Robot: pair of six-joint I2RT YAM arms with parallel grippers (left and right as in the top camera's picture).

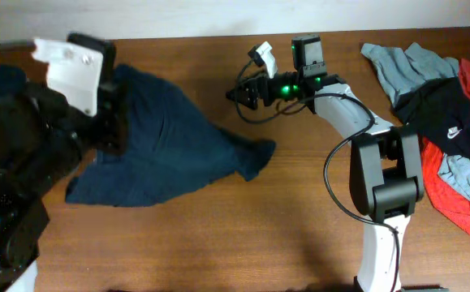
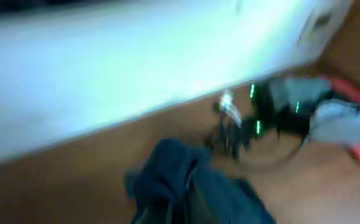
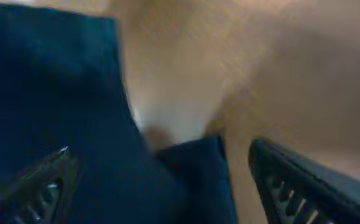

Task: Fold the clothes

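**Left claw pinches the shorts, right claw hangs wide open**

The navy shorts (image 1: 170, 146) hang in the air over the left half of the wooden counter (image 1: 218, 243), with one tapering corner pointing toward the middle. Their upper left edge is bunched into the left claw (image 1: 109, 113), which is closed tight on the cloth. Its wrist view shows fabric gathered right at the fingers. Near the back of the counter the right claw (image 1: 239, 95) hovers just off the shorts' right side, jaws spread wide and gripping nothing. Its own camera sees blue fabric below, between the fingers. Far right, a grey garment (image 1: 397, 61), a black garment with a white logo (image 1: 446, 113) and a red garment (image 1: 450, 191) sit heaped together, well apart from the shorts.
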